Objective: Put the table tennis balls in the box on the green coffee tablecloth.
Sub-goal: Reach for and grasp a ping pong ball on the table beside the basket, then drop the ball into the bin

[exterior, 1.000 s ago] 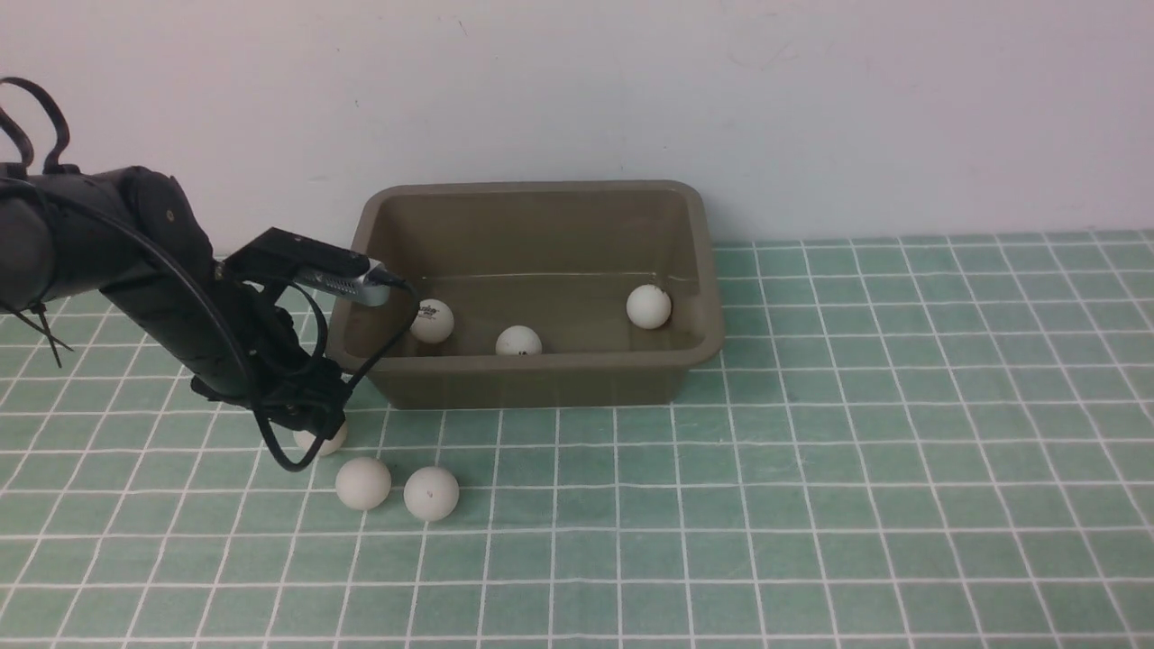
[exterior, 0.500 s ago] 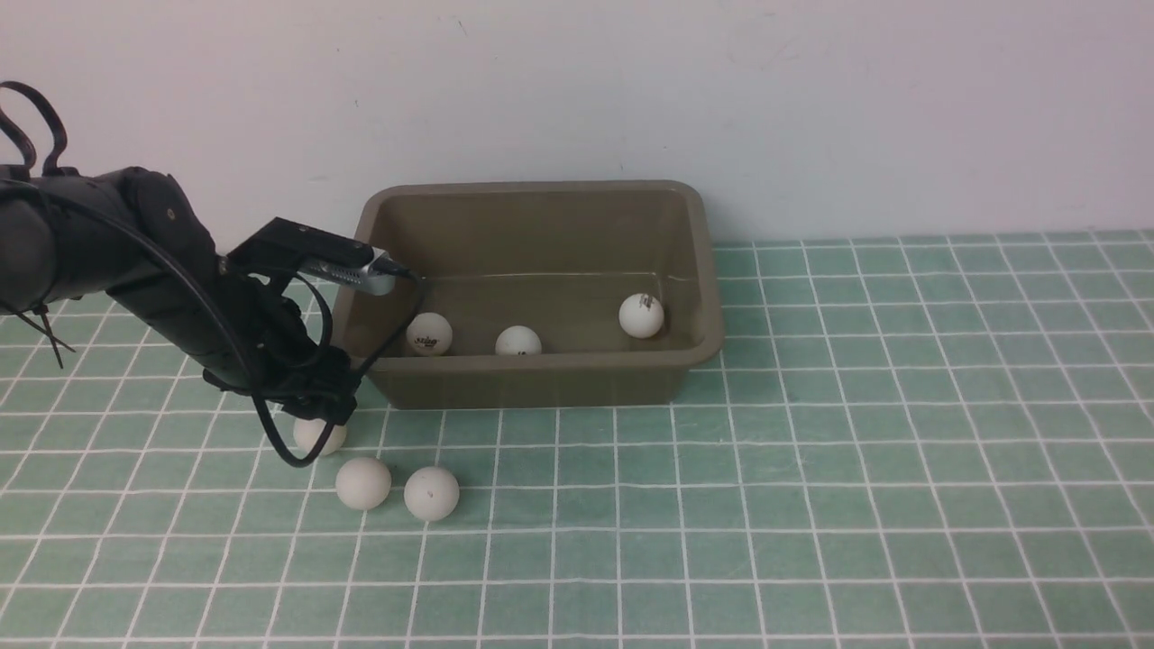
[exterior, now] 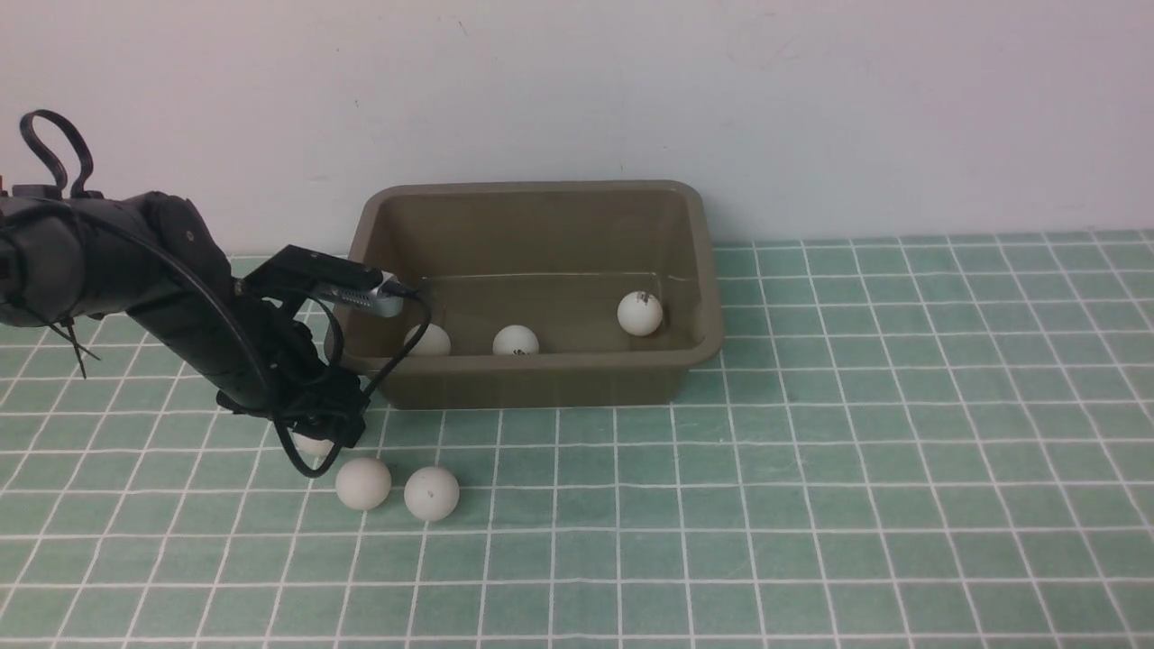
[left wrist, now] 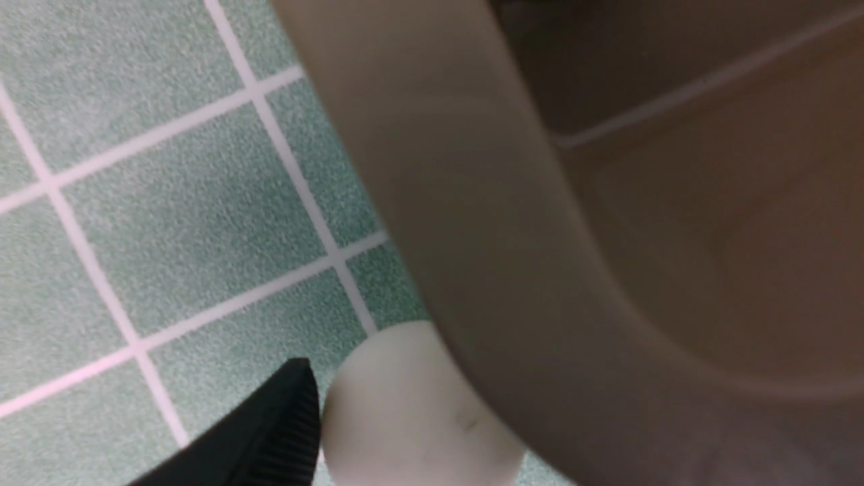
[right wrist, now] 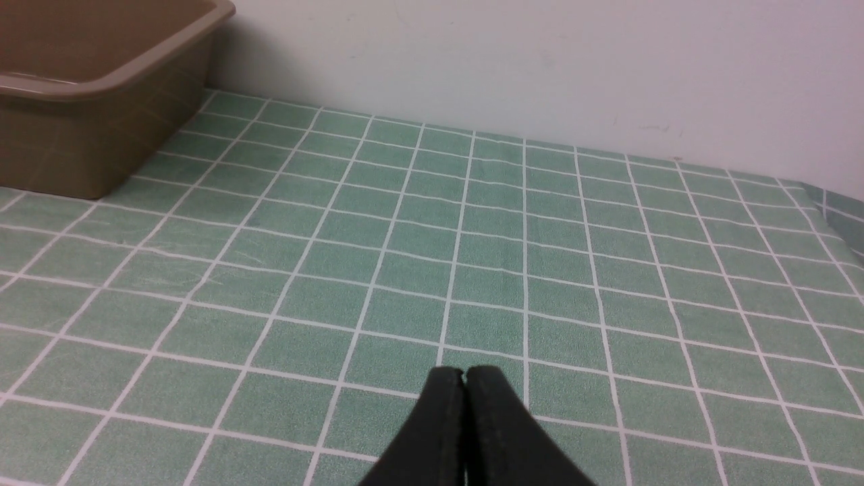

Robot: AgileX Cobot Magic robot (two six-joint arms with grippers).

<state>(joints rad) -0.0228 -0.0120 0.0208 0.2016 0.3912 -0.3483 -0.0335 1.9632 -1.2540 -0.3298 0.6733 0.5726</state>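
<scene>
Here, the left tool [exterior: 326, 427] is hovering low over one of the table tennis balls [exterior: 314, 445], which is lying on the green coffee tablecloth [exterior: 811, 451] just in front of the box [exterior: 541, 383], at its near left corner. The tool's jaws are standing spread. In the left wrist view one ribbed finger [left wrist: 270, 425] is sitting right beside the ball [left wrist: 405, 418], the other is hidden, and the ball seems unpinched, though the close, blurred view makes that hard to confirm. Two more balls [exterior: 363, 483] [exterior: 431, 493] are resting together on the cloth a little further out from the same corner. Three [exterior: 429, 339] [exterior: 516, 341] [exterior: 640, 314] are lying inside the box.

The balls are showing as small, matte and white — a couple carrying a dark printed mark. They are probably very light, hollow and smooth, so they are likely rolling off at any nudge. A gentle pinch across the widest part, with fingers on opposite sides, should be holding one without squirting it out.

The right tool [right wrist: 464, 378] is sitting clenched on nothing, well off to the right of the box.
</scene>
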